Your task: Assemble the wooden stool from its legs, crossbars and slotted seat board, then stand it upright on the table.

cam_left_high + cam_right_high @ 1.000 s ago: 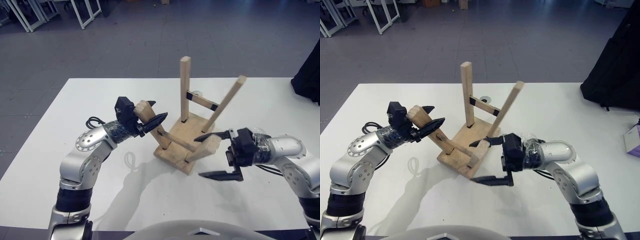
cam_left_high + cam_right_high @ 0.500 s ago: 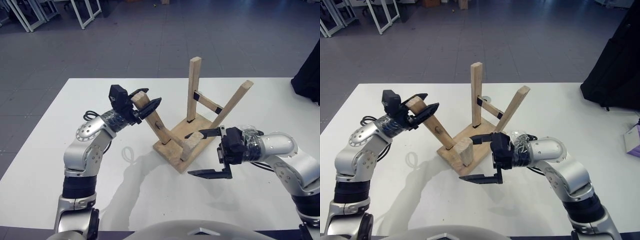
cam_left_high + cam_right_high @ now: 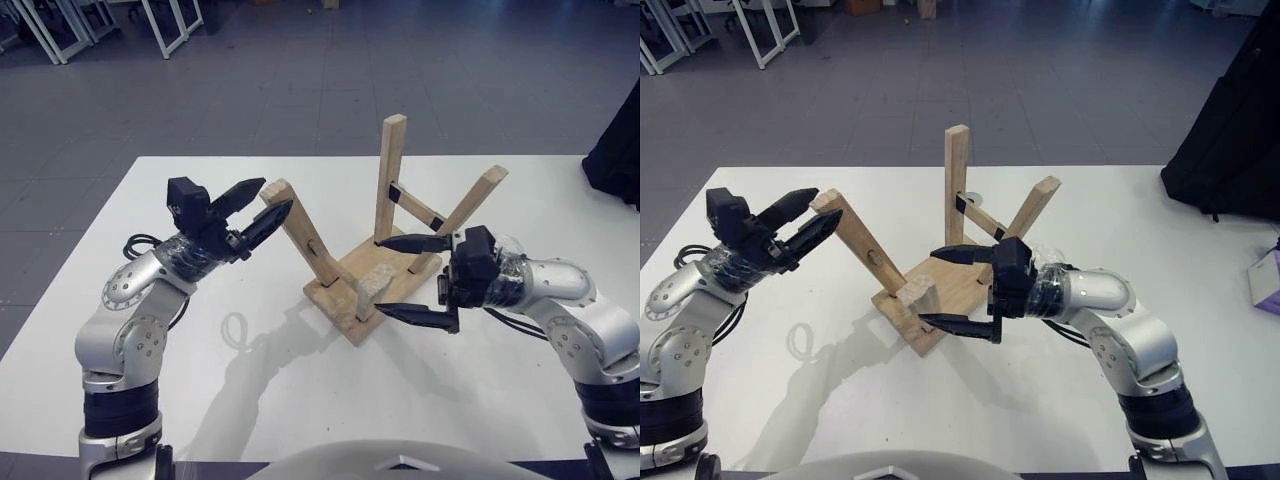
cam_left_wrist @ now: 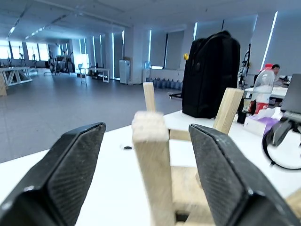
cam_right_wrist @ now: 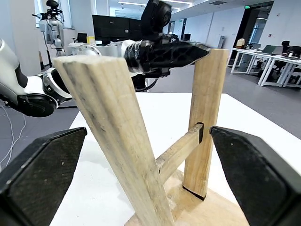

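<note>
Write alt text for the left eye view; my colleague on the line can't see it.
A wooden stool is upside down on a white table, seat down and four legs pointing up. The left hand is open around the tip of the left leg, and the right hand is open around the near leg.

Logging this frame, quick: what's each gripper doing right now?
Left gripper: open around the top of the leftmost leg, not gripping it.
Right gripper: open, straddling the near leg, holding nothing.
</note>
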Controlling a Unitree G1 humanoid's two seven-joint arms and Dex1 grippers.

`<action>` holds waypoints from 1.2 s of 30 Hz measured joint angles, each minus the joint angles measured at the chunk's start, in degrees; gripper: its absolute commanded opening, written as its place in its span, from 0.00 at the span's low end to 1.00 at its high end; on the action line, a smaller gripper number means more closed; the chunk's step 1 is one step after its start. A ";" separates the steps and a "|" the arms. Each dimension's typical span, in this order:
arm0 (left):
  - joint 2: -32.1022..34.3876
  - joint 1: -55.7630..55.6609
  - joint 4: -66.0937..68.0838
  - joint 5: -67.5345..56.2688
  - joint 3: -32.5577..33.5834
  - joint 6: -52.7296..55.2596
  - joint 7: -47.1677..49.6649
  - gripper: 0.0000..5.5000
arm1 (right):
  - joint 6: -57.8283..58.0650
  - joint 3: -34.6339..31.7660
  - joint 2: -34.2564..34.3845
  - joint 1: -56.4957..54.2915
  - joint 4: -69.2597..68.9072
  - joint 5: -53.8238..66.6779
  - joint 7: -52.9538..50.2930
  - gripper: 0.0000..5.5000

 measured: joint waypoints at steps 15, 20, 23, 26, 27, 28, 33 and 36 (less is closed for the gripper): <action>-3.78 -10.54 18.73 19.29 -7.15 -9.46 9.97 0.59 | -3.85 -2.88 -6.83 7.47 21.26 -10.29 5.35 0.87; -3.57 -9.82 19.13 20.18 -6.07 -10.55 9.97 0.59 | -9.30 -0.45 -0.12 -0.72 32.72 -15.27 2.48 0.87; -1.57 -5.70 18.65 20.34 -4.89 -11.20 7.89 0.59 | -12.19 0.94 3.56 -4.35 37.44 -16.75 2.65 0.87; 4.41 2.33 15.92 22.32 -4.56 -15.77 1.01 0.59 | -13.45 1.49 4.07 -4.62 38.58 -17.58 4.26 0.87; 9.49 7.23 15.81 26.23 -6.08 -21.37 -3.46 0.59 | -13.87 1.50 3.71 -3.62 37.71 -17.56 5.17 0.87; 12.63 11.03 15.90 28.38 -7.23 -24.47 -6.74 0.59 | -13.87 1.48 3.46 -2.48 36.84 -17.54 5.62 0.87; 13.74 18.18 10.91 27.98 -13.83 -32.43 -15.98 0.59 | -12.50 1.28 3.13 -0.09 33.25 -16.56 6.88 0.87; 10.06 15.45 11.07 29.42 -17.57 -33.45 -14.95 0.59 | -12.28 1.96 3.20 -1.24 33.27 -16.65 7.98 0.87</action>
